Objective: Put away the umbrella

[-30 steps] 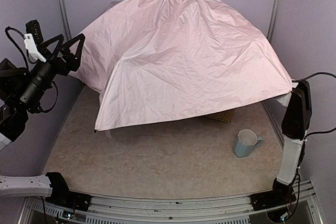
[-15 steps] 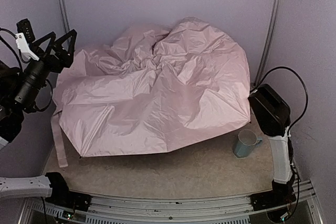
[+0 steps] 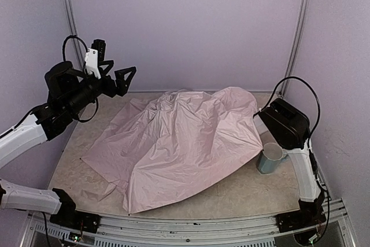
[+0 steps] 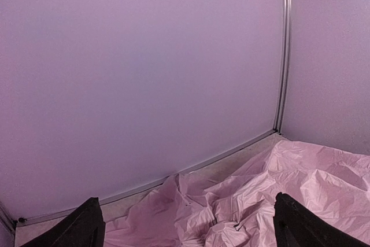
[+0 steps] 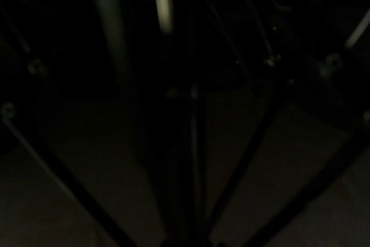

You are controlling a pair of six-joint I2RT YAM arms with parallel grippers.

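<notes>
Overhead view of a 2-arm robot station with lilac walls. The umbrella [image 3: 185,137] is lying collapsed across the middle of the worktop [image 3: 231,192], its pale pink canopy spreading in loose, crumpled folds from the back centre toward the lower left of the frame. At the upper left, the left fingers [image 3: 125,77] are hovering wide apart above the canopy, holding nothing and touching nothing; the left wrist view is looking past both finger tips at pink folds and the back wall. At the right, the right arm [image 3: 287,125] is reaching in under the canopy's edge, so the right fingers are hidden by fabric. The right wrist view is almost black, showing only thin ribs [image 5: 248,160] fanning out from the lower centre, so I cannot tell how far apart those fingers are, but they are most likely gripping something. A pale blue cup [image 3: 270,159] is standing upright just beside the canopy's right edge, under the right arm. The likely risks: pulling or gathering the fabric could be dragging the cup over, since cloth and arm are both so close to it; an unseen grip could be slipping off the shaft; and loose folds could be catching on the ribs, leaving the canopy bunched rather than neatly closed.
</notes>
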